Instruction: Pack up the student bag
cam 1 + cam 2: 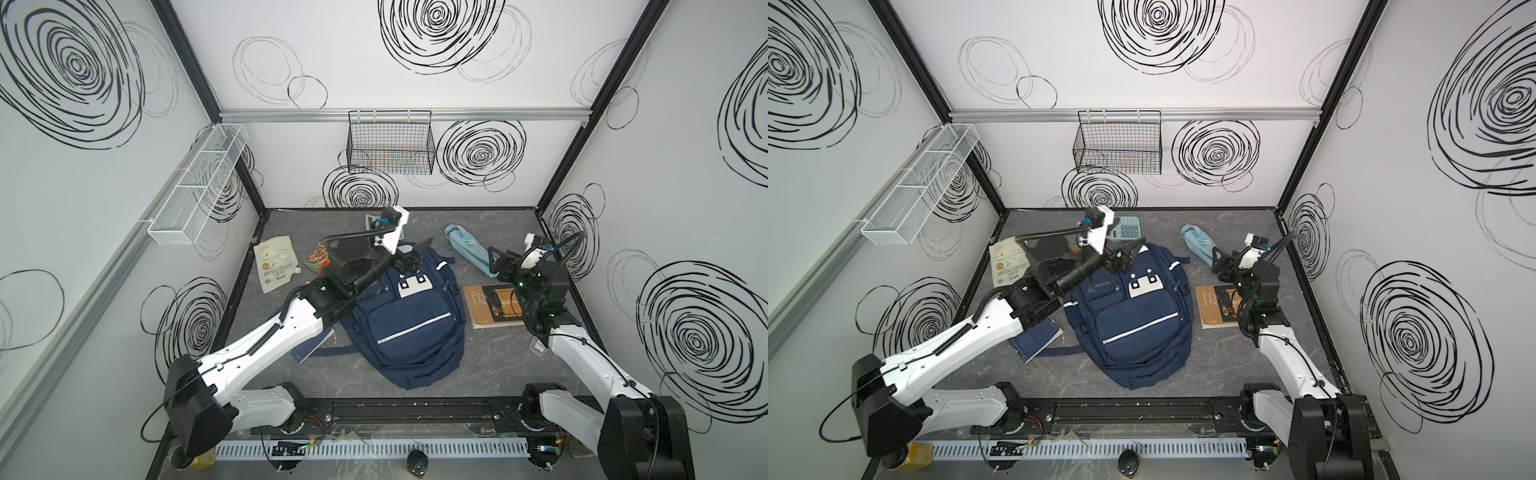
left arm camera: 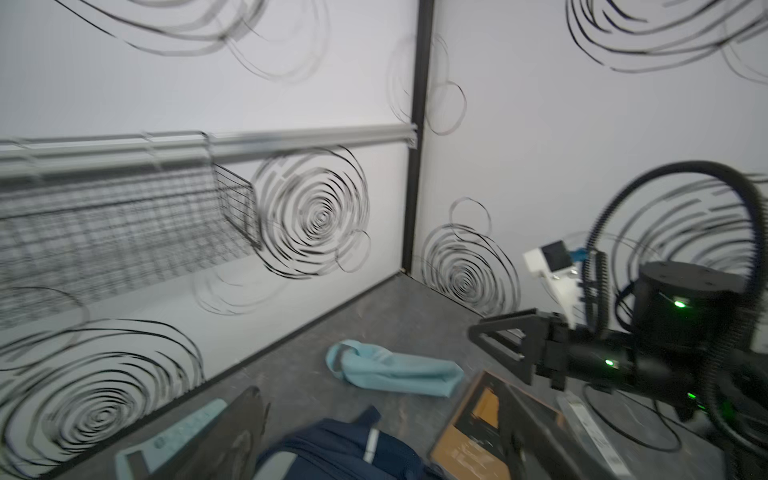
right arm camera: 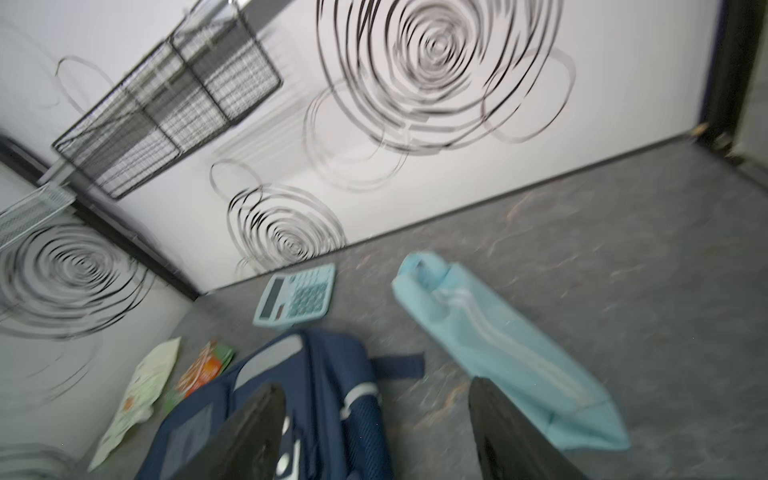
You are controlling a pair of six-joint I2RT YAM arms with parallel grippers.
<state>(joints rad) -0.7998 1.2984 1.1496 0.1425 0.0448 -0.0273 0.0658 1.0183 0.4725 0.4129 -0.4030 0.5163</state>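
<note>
Lying flat mid-table (image 1: 478,365), pockets up and top toward the far wall, the student bag (image 1: 409,328) looks soft and floppy. Its fabric will probably sag and fold, and it is likely light while unfilled. A zip pull or the top rim seems the best hold. The left gripper (image 1: 419,252) hovers over the bag's far end, jaws wide and empty. The right gripper (image 1: 496,261) hangs to its right, by the light blue pencil case — also spread wide, holding nothing.

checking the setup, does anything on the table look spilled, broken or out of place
Nothing spilled or damaged. The student bag lies flat in the middle, with the pencil case, brown book, calculator and blue notebook loose around it. One shoulder strap trails out toward the notebook.
</note>
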